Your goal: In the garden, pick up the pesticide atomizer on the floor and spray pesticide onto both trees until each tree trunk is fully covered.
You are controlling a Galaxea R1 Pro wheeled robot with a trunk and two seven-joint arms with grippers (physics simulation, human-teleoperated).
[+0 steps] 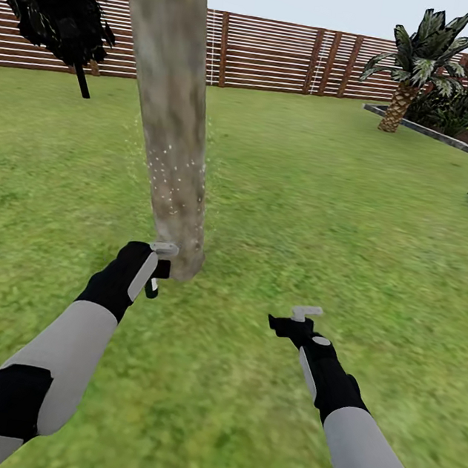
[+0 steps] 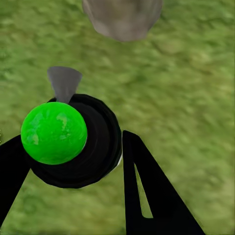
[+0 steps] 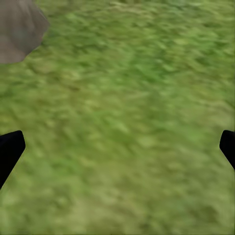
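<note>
Even, bright daylight is rendered across the lawn [image 1: 306,200], with no single source of light to be made out. Hardly any cast shadow is seen beneath the tree trunk [image 1: 171,104]. No glare is found. The fence [image 1: 290,59] is drawn sharply in the head view, while the grass in both wrist views is smeared and soft.

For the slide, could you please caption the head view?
Left hand holds the atomizer at the base of a trunk speckled with spray droplets; right hand open over the lawn.
</note>
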